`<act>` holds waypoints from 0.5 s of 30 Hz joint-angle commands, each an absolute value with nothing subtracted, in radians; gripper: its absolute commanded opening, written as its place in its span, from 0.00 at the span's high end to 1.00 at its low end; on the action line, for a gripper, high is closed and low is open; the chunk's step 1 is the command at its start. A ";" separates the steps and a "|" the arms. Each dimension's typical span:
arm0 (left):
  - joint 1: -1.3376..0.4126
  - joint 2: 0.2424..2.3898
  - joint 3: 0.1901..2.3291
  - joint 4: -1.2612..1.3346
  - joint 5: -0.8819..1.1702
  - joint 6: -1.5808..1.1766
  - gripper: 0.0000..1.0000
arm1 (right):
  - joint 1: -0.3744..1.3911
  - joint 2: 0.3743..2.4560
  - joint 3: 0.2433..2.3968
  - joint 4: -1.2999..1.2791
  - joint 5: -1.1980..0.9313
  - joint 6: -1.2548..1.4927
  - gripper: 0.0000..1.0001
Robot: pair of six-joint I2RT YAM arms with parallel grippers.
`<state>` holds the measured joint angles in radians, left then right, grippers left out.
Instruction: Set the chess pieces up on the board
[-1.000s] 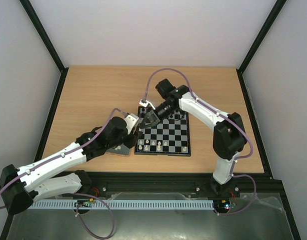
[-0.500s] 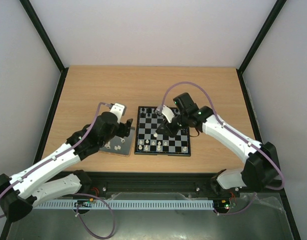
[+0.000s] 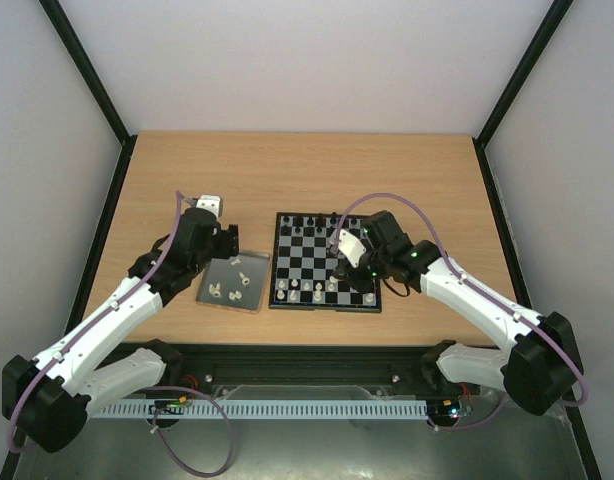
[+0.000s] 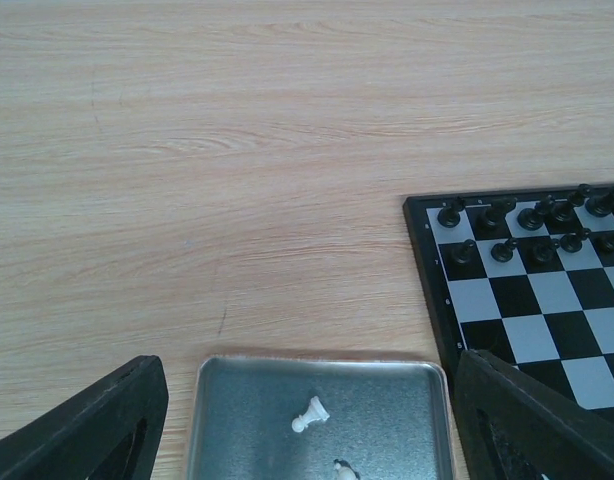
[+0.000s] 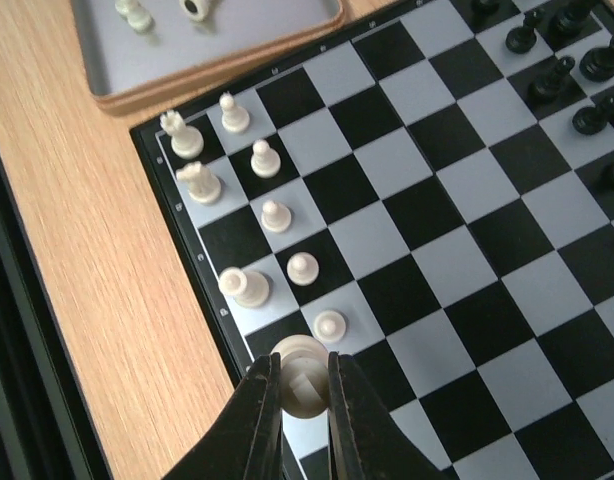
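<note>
The board (image 3: 327, 262) lies mid-table, black pieces (image 3: 317, 222) along its far rows and several white chess pieces (image 3: 305, 288) on its near-left squares. In the right wrist view those white pieces (image 5: 275, 214) stand in two rows by the board's (image 5: 467, 185) rim. My right gripper (image 5: 303, 395) is shut on one more white piece (image 5: 302, 372), held just above the near edge squares. My left gripper (image 4: 307, 435) hangs open over the grey tray (image 4: 387, 400), where a white pawn (image 4: 310, 413) lies on its side between the wide-apart fingers (image 4: 87, 430).
The tray (image 3: 227, 303) sits just left of the board with a few white pieces (image 3: 234, 262) loose in it. Bare wooden table (image 3: 287, 170) stretches behind both. A black frame (image 3: 317, 355) runs along the near edge.
My left gripper has drawn back left from the board's corner to over the tray and opened. My right gripper, still shut, has travelled from the board's far left to its near edge.
</note>
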<state>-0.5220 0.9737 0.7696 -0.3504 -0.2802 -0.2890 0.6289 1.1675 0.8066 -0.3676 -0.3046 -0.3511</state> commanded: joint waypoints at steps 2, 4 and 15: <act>-0.514 0.963 0.757 -0.339 -0.273 -0.301 0.19 | 0.629 1.121 0.730 -0.346 -0.264 -0.402 0.92; -0.510 0.967 0.756 -0.341 -0.275 -0.302 0.19 | 0.629 1.116 0.708 -0.342 -0.266 -0.412 0.91; -0.496 0.976 0.754 -0.344 -0.255 -0.316 0.18 | 0.664 1.155 0.690 -0.306 -0.280 -0.413 0.90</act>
<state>-0.5068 0.9733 0.7666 -0.3504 -0.2665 -0.3008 0.6395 1.1316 0.6918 -0.3233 -0.2771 -0.4007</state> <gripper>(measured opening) 0.815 0.110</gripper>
